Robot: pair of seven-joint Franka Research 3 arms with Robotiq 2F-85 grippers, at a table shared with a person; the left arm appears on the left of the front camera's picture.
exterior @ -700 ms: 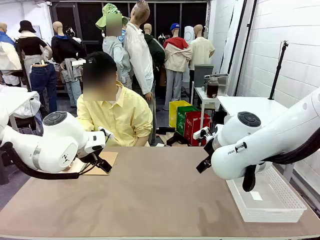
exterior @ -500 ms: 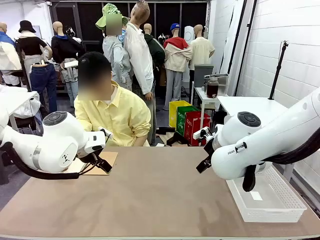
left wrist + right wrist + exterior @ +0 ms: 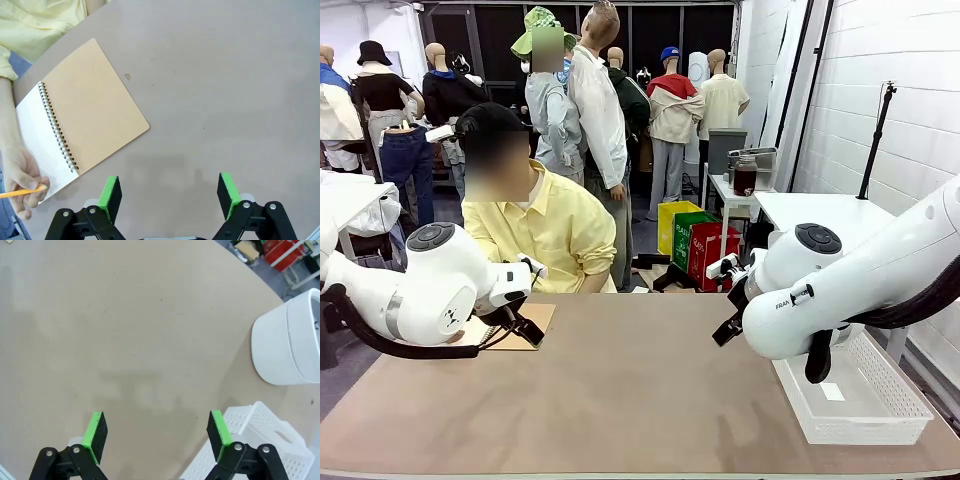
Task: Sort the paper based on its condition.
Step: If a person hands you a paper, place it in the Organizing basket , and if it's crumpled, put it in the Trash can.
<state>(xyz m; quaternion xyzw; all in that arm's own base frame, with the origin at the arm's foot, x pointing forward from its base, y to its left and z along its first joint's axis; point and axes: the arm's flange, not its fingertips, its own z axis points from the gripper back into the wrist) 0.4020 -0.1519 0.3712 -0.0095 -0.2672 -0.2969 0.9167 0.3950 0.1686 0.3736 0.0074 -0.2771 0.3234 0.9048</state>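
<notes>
Brown table is carrying every item. Two white arms are flanking it, left arm and right arm. Person in a yellow shirt is sitting at the far edge. White perforated plastic basket is standing at the right side. Spiral-bound kraft-cover notebook is lying open, exposing its white lined page; the person's hand is resting on that page, gripping an orange pencil. Left gripper and right gripper are hovering over bare tabletop, jaws spread apart, holding nothing.
</notes>
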